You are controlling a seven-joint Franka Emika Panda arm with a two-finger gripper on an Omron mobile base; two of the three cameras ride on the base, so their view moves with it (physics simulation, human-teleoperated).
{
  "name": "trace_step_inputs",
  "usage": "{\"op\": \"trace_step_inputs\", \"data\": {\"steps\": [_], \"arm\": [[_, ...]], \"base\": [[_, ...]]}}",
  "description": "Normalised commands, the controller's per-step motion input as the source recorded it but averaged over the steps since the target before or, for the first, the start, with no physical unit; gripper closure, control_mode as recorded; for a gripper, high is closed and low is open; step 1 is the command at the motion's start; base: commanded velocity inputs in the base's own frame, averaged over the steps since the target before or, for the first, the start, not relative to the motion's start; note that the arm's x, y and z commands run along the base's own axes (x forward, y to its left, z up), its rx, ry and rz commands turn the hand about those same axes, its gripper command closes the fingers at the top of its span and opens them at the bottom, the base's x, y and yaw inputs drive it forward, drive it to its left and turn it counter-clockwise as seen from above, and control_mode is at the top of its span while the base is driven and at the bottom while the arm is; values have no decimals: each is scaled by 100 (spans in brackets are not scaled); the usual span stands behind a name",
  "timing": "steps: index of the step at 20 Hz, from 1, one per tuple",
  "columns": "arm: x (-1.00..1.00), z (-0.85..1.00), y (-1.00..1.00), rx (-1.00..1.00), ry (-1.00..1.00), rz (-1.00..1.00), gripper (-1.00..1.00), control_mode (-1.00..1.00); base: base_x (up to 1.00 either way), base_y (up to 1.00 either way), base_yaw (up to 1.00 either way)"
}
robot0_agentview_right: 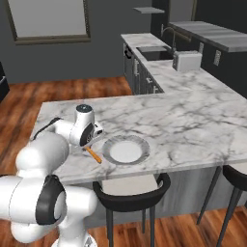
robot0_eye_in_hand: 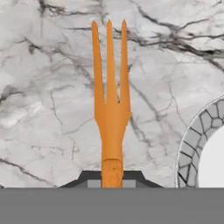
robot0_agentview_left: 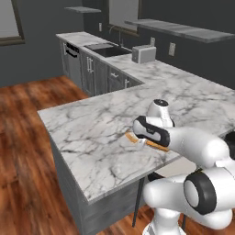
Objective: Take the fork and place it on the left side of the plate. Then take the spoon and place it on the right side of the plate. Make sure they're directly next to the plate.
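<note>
My gripper (robot0_eye_in_hand: 112, 179) is shut on the handle of the orange fork (robot0_eye_in_hand: 110, 100), whose tines point away from the hand over the marble counter (robot0_eye_in_hand: 52, 87). The fork (robot0_agentview_right: 94, 156) is low over the counter, just left of the plate (robot0_agentview_right: 125, 150), with a small gap between them. The plate's grey textured rim (robot0_eye_in_hand: 194, 140) curves in at the right edge of the hand view. From the left base, the fork (robot0_agentview_left: 137, 139) pokes out beneath the hand (robot0_agentview_left: 149, 131). The spoon is out of view.
A toaster (robot0_agentview_right: 187, 61) and a sink (robot0_agentview_right: 153, 52) sit far back on the L-shaped counter. Dark stools (robot0_agentview_right: 130, 193) stand under the counter's near edge, one more at the right (robot0_agentview_right: 236, 176). Bare marble stretches right of the plate.
</note>
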Motion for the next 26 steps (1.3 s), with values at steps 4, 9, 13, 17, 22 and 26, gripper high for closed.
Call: {"op": "trace_step_inputs", "data": {"steps": [4, 9, 13, 17, 22, 26], "arm": [[55, -27, 8, 0, 0, -22, 100, -100], [52, -22, 17, 0, 0, -25, 100, -100], [43, -24, 3, 0, 0, -21, 100, -100], [38, -30, 0, 0, 0, -15, 100, -100], [37, -26, -2, 0, 0, -9, 100, -100], [34, -17, -14, 0, 0, -1, 100, -100]], "base": [[0, 0, 0], [0, 0, 0], [0, 0, 0], [0, 0, 0], [0, 0, 0], [0, 0, 0]]}}
